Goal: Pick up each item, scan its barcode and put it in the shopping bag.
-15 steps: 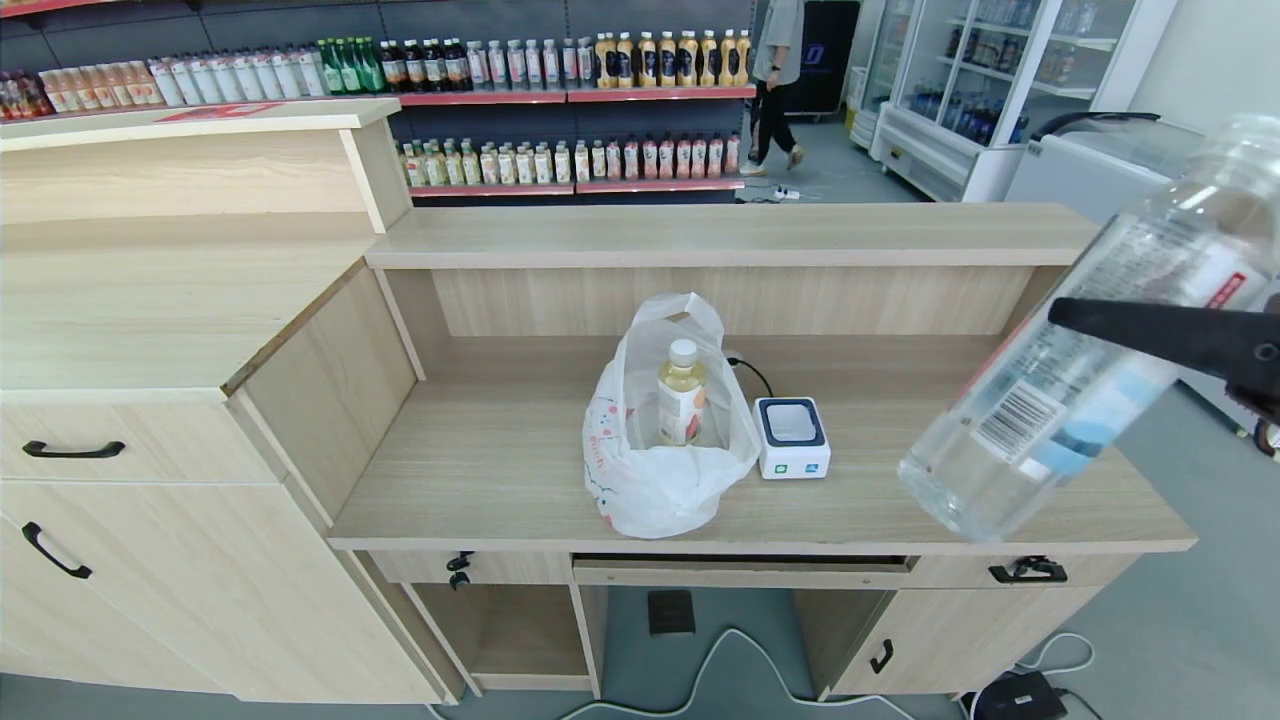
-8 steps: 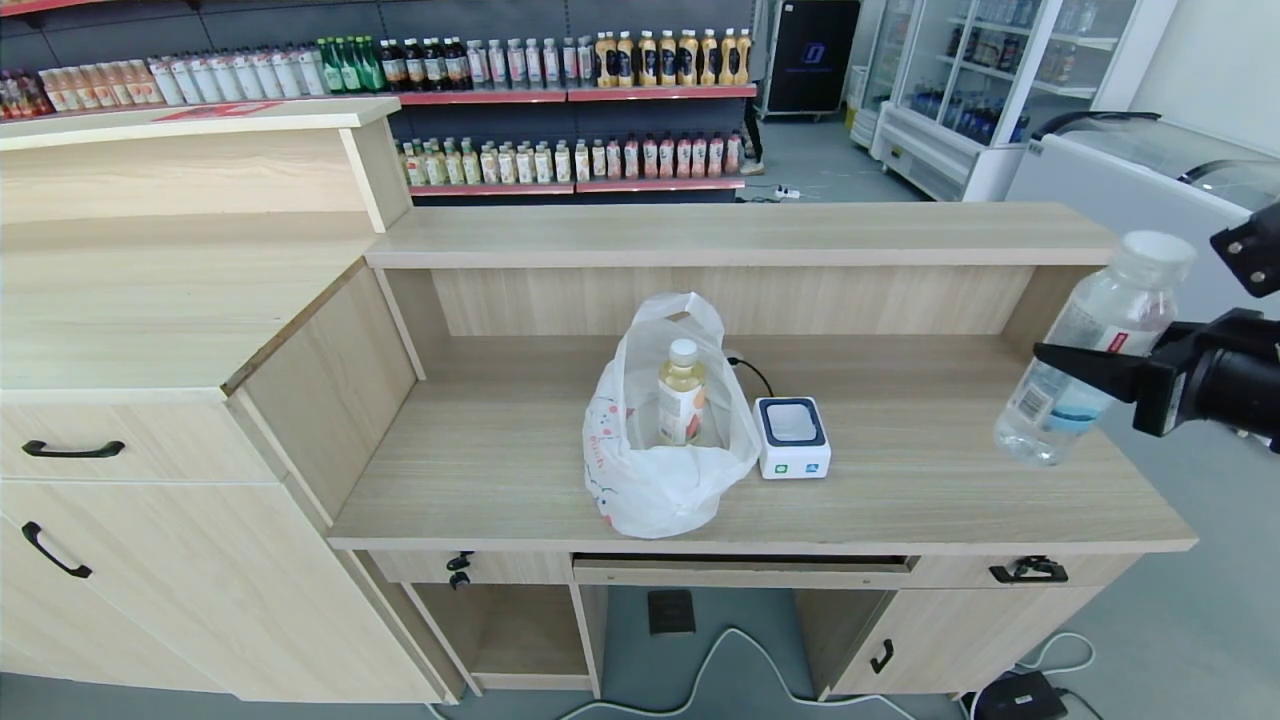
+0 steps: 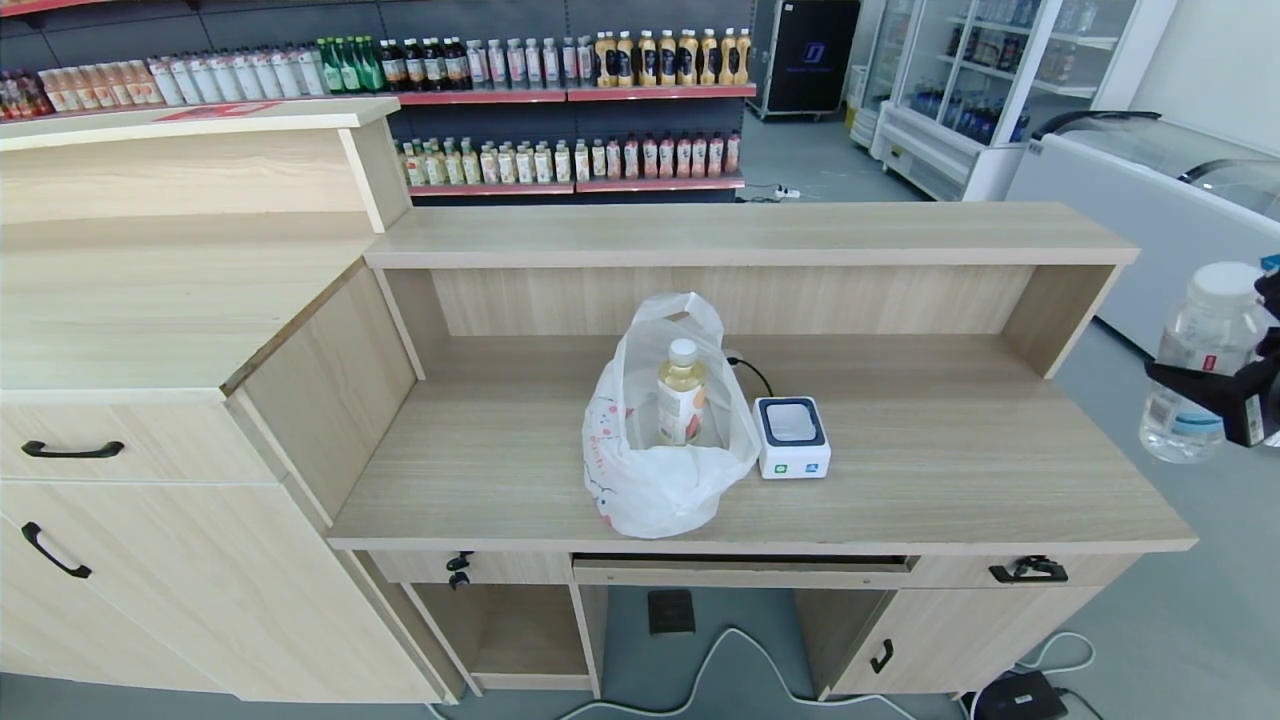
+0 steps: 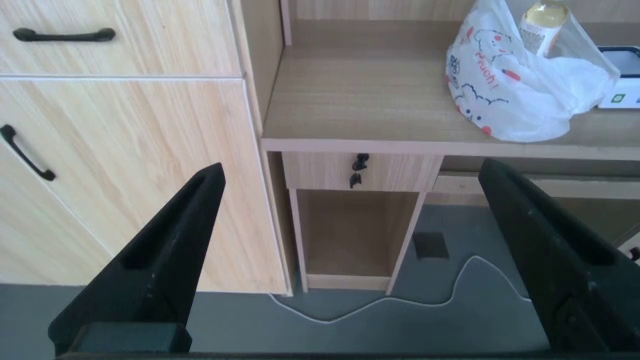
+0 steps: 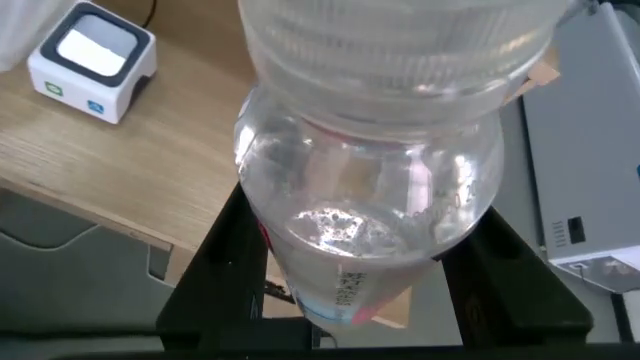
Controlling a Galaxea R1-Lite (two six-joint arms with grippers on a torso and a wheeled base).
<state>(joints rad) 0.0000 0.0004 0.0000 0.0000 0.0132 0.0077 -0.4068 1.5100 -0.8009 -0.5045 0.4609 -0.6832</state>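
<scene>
A clear water bottle [image 3: 1196,360] with a white cap hangs upright in the air off the counter's right end, with my right gripper [image 3: 1205,390] shut on it. The same water bottle [image 5: 375,200] looms close in the right wrist view, between the gripper's dark fingers [image 5: 225,275]. A white plastic shopping bag [image 3: 655,450] stands open mid-counter, with a yellow drink bottle [image 3: 681,393] upright inside. Right beside the bag sits the white barcode scanner [image 3: 792,437]. My left gripper [image 4: 350,260] is open, low in front of the cabinets to the left; the shopping bag [image 4: 520,75] lies beyond it.
The wooden counter [image 3: 900,480] has a raised back ledge [image 3: 740,235]. A taller cabinet with drawers [image 3: 120,450] stands on the left. A cable [image 3: 750,372] runs from the scanner to the back. Drink shelves and glass fridges [image 3: 980,70] line the room behind.
My right gripper has carried the water bottle away from the camera and out to the right, turning it from tilted to upright. A person at the back shelves has gone.
</scene>
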